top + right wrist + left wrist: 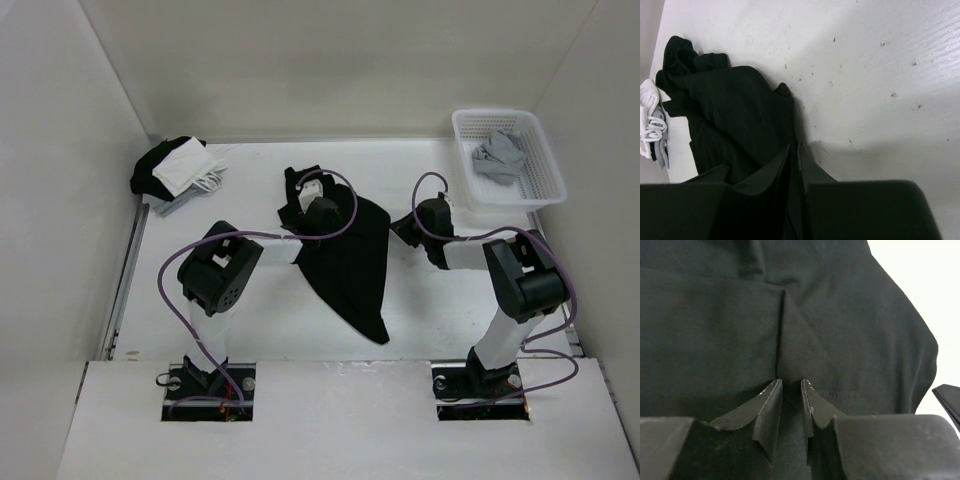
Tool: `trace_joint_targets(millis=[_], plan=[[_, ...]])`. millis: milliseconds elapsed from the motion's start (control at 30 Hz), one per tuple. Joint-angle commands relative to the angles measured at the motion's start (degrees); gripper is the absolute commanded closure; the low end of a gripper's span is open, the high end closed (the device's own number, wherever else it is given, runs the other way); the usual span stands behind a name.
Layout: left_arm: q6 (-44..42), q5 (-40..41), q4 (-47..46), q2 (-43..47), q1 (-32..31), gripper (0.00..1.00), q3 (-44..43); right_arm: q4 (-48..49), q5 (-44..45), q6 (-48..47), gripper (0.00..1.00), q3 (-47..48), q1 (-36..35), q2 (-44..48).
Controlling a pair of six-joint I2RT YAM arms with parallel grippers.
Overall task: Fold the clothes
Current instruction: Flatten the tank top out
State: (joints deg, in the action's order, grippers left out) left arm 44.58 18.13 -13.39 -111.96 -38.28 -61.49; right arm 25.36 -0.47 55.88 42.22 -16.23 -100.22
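The black T-shirt (350,260) lies at the middle of the desk (240,200). It is bunched into a rough wedge, with its wide end toward 12 o'clock and its point trailing toward 6. It is not yet a flat, squared fold.

The left end effector (791,385) sits over the shirt's 11 o'clock corner. Its jaws are a little apart, and a pleat of cloth runs straight into the gap. I cannot tell whether that pleat is pinched or let go.

The right end effector (794,147) is at the shirt's 3 o'clock edge, low over bare desk, with its jaws almost together. Whether it holds any hem is hidden. Working opposite sides probably lets the arms spread or turn over the fabric together.

The basket (495,113) holding a grey garment (497,157) is at 2 o'clock, and the black-and-white bundle (175,170) is at 10 o'clock. Both are well apart from the shirt.
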Motion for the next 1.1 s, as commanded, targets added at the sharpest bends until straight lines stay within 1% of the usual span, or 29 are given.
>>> trace_joint_targets(millis=[0, 133, 267, 433, 533, 667, 733, 800, 933, 1000, 1067], plan=[[1.0, 3.7, -2.6, 3.1, -0.3, 0.77, 1.2, 3.2, -0.4, -0.7, 0.85, 0.0, -0.5, 1.7], [1.0, 4.0, -4.3, 3.2, -0.8, 0.68, 2.3, 3.2, -0.4, -0.7, 0.85, 0.1, -0.5, 1.6], [1.1, 3.1, -4.0, 1.8, -0.8, 0.66, 1.3, 3.3, -0.4, -0.7, 0.85, 0.0, -0.5, 2.1], [1.0, 1.6, -4.6, 1.3, -0.6, 0.78, -0.3, 3.8, -0.4, -0.7, 0.85, -0.2, -0.5, 2.1], [0.7, 1.5, -4.6, 2.6, -0.8, 0.85, -0.7, 4.2, -0.5, -0.8, 0.85, -0.2, -0.7, 1.7], [0.2, 1.4, -4.5, 3.0, -1.2, 0.85, -2.5, 4.3, -0.5, -0.6, 0.85, -0.1, -1.0, 1.5], [-0.1, 1.0, -4.1, 1.8, -1.1, 0.84, -4.4, 4.3, -0.5, -0.6, 0.84, -0.2, -1.2, 1.8], [-0.1, 0.1, -4.0, 0.7, -0.8, 0.77, -6.2, 4.3, -0.5, -0.6, 0.83, -0.6, -1.2, 2.5], [-0.4, -0.5, -4.6, 0.6, -0.8, 0.67, -8.1, 4.3, 0.3, -0.5, 0.74, -1.9, -1.4, 4.2], [-0.9, -0.6, -4.5, 0.6, -0.7, 0.65, -8.8, 4.3, 0.5, -0.6, 0.72, -2.5, -1.6, 5.1], [-1.2, -0.7, -4.2, 0.3, -0.3, 0.64, -8.6, 4.1, 0.5, -0.7, 0.71, -3.4, -1.7, 6.6]])
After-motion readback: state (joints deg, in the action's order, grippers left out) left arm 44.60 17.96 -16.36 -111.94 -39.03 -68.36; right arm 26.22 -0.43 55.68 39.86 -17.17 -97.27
